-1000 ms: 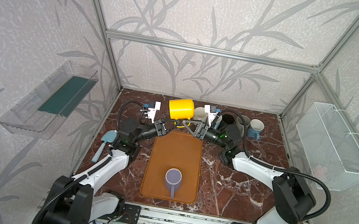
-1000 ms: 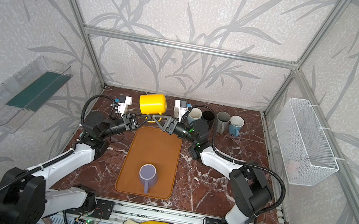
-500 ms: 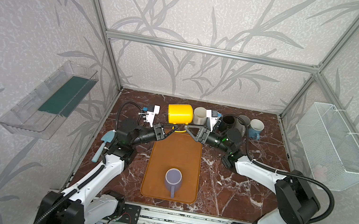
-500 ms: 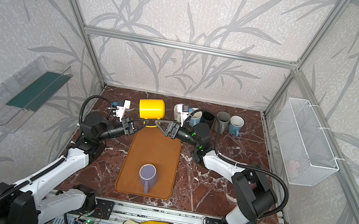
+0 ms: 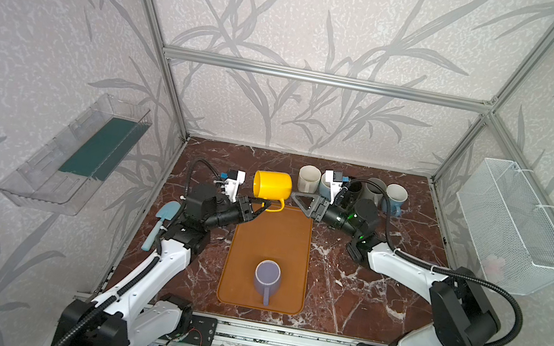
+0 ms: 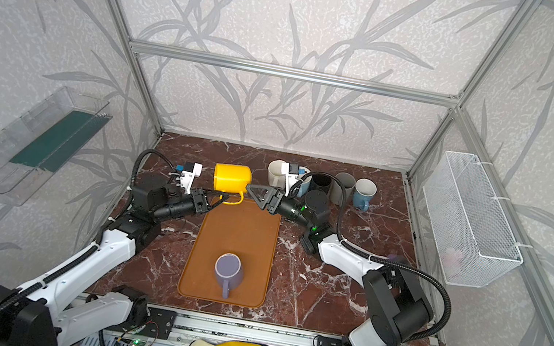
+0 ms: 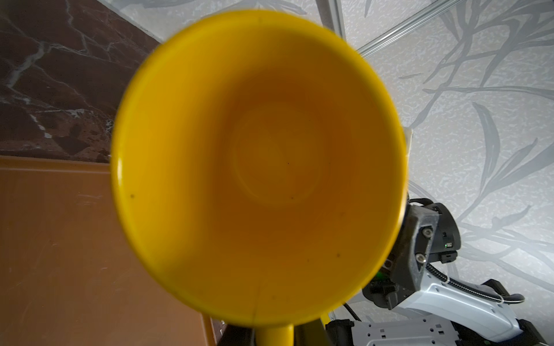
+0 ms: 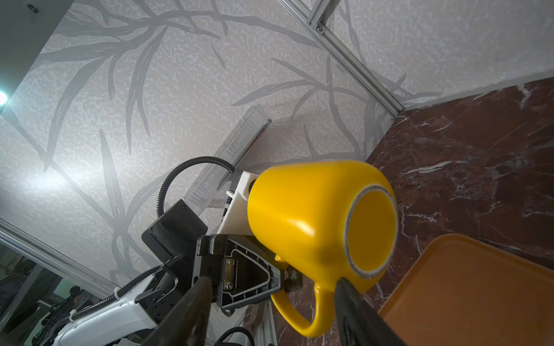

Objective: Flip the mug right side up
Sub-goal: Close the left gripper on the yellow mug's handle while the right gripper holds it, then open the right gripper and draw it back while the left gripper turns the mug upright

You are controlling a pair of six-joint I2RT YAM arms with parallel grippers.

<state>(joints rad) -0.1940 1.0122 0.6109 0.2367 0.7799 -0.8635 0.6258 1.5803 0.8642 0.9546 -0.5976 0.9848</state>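
The yellow mug [image 5: 272,184] now hangs lower over the tabletop [image 5: 343,289] than a second ago. It lies level on its side above the far edge of the orange tray [image 5: 269,249], no longer tipped up between my two arms. I judge that as halfway: mouth sideways, not yet upright. My left pincer [image 5: 258,206] is clamped narrow on the handle [image 8: 302,314] and carries the mug alone. The right pincer [image 5: 301,201] stands spread beside the base, gripping nothing.
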